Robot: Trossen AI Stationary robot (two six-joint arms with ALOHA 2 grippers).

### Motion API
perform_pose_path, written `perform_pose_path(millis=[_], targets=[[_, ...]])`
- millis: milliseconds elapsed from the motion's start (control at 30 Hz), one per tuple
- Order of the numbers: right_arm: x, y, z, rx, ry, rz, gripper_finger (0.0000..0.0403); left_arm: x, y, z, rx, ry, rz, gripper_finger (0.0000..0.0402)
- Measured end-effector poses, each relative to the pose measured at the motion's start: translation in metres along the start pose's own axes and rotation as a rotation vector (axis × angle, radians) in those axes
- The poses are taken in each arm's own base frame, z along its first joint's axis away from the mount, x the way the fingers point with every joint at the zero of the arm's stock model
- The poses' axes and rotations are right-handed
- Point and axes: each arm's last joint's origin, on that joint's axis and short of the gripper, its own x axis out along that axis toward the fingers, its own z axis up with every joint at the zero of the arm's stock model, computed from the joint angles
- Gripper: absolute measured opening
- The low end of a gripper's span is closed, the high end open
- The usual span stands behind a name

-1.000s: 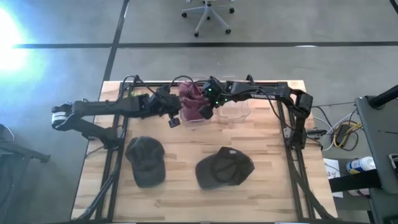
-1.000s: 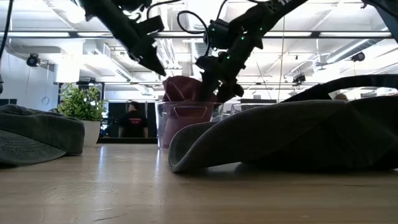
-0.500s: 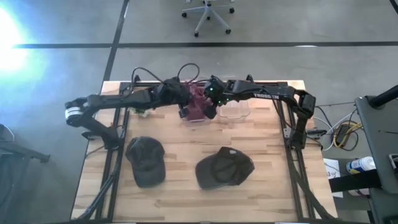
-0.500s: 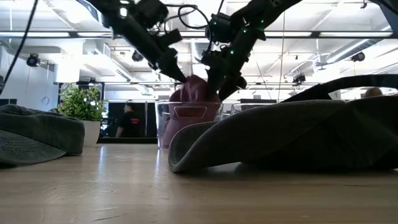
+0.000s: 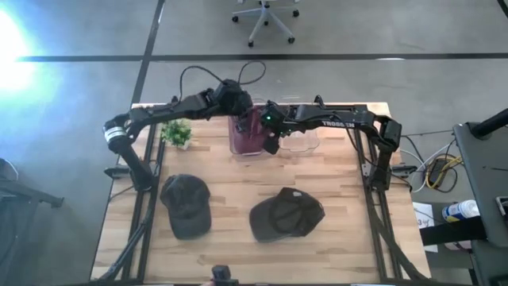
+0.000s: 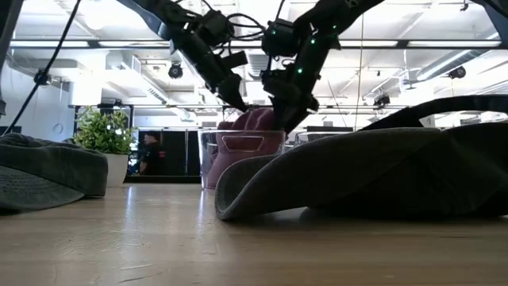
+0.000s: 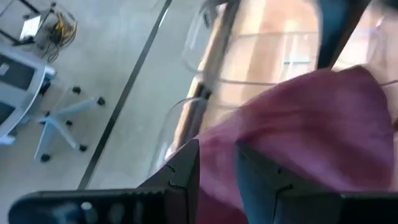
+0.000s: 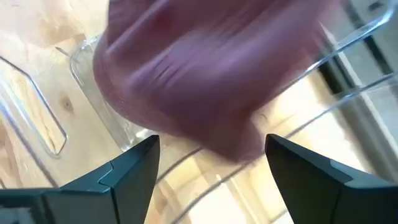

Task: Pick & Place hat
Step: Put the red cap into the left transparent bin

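Since the earlier frames, the left arm is being seen swung further toward the back of the surface, and the maroon hat is now being pressed lower into the clear bin, its crown no longer sticking up as high.

Left gripper is being held at the top of the maroon hat, at the bin's far side. In the left wrist view its fingers are being shown close together with maroon fabric between them, so it is being read as clamped on the hat.

Right gripper is being held just beside it over the same bin, from the right. In the right wrist view its fingers are being shown spread wide apart, with the hat and bin wall beyond them; nothing is being gripped.

A second clear bin is being shown just beside the first, on its right.

Two dark caps are lying on the near half of the surface: one at left, one at centre-right, well apart from the bins.

A small potted plant is standing near the back left corner. A person is being seen far off in the room.
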Motion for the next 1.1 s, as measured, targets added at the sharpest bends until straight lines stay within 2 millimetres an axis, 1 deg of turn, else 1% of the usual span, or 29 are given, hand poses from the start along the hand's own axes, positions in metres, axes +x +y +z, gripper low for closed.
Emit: perform_pose_path(millis=[167, 267, 367, 467, 567, 633, 733, 833, 1000, 1100], targets=[[-0.011, -0.004, 0.000, -0.029, -0.018, -0.090, 0.0283, -0.016, 0.020, -0.003, -0.040, 0.012, 0.041, 0.0094], [-0.020, -0.007, 0.002, -0.003, -0.048, -0.141, 0.0283, -0.025, 0.029, -0.008, -0.057, 0.011, 0.060, 0.0094], [-0.031, -0.008, 0.006, 0.037, -0.089, -0.135, 0.0283, -0.023, 0.035, -0.015, -0.054, 0.028, 0.064, 0.0094], [-0.034, -0.007, 0.008, 0.075, -0.102, -0.102, 0.0283, -0.021, 0.042, -0.021, -0.068, 0.024, 0.039, 0.0094], [-0.031, -0.006, 0.008, 0.108, -0.094, -0.065, 0.0283, -0.016, 0.048, -0.031, -0.100, 0.026, -0.024, 0.0094], [-0.022, -0.005, 0.008, 0.118, -0.089, -0.068, 0.0283, -0.012, 0.049, -0.038, -0.130, 0.024, -0.079, 0.0094], [-0.008, -0.008, 0.011, 0.133, -0.103, -0.103, 0.0283, -0.008, 0.045, -0.048, -0.172, 0.020, -0.176, 0.0094], [0.001, -0.021, 0.017, 0.180, -0.147, -0.124, 0.0278, -0.003, 0.035, -0.062, -0.199, 0.083, -0.249, 0.0094], [0.006, -0.042, 0.025, 0.253, -0.220, -0.125, 0.0263, -0.004, 0.015, -0.075, -0.208, 0.182, -0.344, 0.0094], [0.008, -0.049, 0.027, 0.269, -0.236, -0.107, 0.0257, -0.009, 0.007, -0.075, -0.223, 0.204, -0.392, 0.0094]])
